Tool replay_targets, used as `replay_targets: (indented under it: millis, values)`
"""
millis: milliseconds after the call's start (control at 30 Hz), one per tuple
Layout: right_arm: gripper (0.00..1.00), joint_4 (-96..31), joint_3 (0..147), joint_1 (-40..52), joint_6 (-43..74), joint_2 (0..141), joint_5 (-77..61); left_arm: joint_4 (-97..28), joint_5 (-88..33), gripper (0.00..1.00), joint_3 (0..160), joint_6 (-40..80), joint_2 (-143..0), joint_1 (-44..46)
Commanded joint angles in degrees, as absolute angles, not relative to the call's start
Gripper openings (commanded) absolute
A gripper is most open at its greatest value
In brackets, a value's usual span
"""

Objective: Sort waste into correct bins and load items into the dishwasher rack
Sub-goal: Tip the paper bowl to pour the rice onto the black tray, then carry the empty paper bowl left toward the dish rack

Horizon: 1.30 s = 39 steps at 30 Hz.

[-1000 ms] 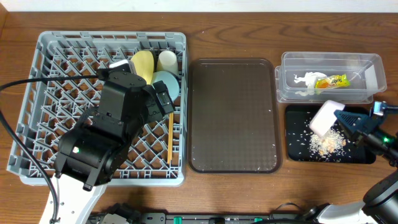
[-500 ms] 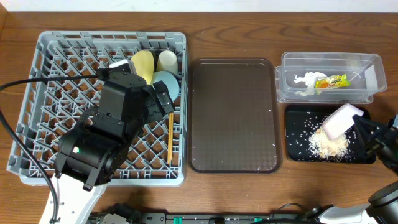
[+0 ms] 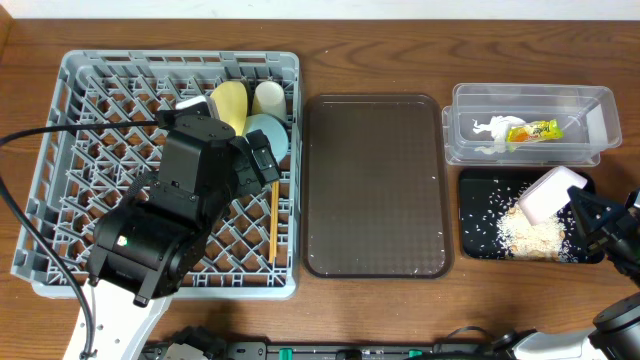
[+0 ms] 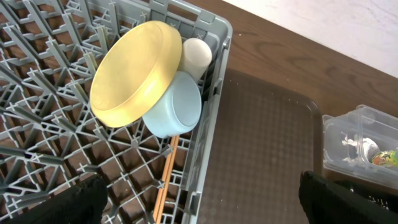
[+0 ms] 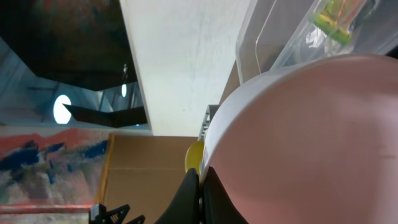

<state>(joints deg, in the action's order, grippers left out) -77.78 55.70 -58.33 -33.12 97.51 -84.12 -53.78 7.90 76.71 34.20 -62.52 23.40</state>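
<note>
The white bowl (image 3: 549,193), grasped at its rim by the right pincer (image 3: 575,205), tilts over the black tray (image 3: 478,245) at the near right of the bench (image 3: 400,40), with crumbs (image 3: 530,235) heaped beneath. The napkin (image 3: 487,130) and wrapper (image 3: 532,130) lie in the clear tub (image 3: 600,105) beyond. The left pincer (image 3: 258,160) hangs released over the rack (image 3: 100,100), which holds the plate (image 3: 229,103), blue bowl (image 3: 266,135), cup (image 3: 268,96) and chopsticks (image 3: 272,225).

The left arm (image 3: 170,215) hides the rack's (image 3: 100,110) middle and the chopsticks' (image 3: 272,230) upper ends. The white bowl (image 5: 298,143) fills the lower right of the right wrist view — tub (image 5: 273,37) barely glimpsed. The right arm (image 3: 615,235) runs off the edge.
</note>
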Motion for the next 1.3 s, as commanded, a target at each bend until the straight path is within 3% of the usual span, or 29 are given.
replay_targets:
  millis: [0, 367, 467, 600, 867, 1267]
  values:
    - [0.01, -76.9, 56.4, -58.5, -33.8, 97.6, -86.5, -54.0, 8.6, 1.00, 77.5, 33.2, -62.5, 23.2]
    - [0.01, -75.3, 56.4, -58.0, -33.4, 97.6, -87.5, -54.0, 8.6, 1.00, 77.5, 33.2, -62.5, 23.2]
    - [0.01, -74.7, 56.4, -56.4, -28.6, 97.6, -87.1, -54.0, 8.6, 1.00, 77.5, 33.2, -62.5, 23.2]
    - [0.01, -78.3, 56.4, -53.1, -33.4, 97.5, -89.0, -54.0, 8.6, 1.00, 77.5, 33.2, -62.5, 23.2]
    - [0.03, -79.1, 56.6, -41.9, -33.5, 97.1, -89.0, -54.0, 8.6, 1.00, 77.5, 33.2, -62.5, 23.2]
    - [0.02, -80.3, 63.5, -17.8, -34.2, 97.0, -88.8, -54.0, 8.6, 1.00, 77.5, 33.2, -62.5, 23.2]
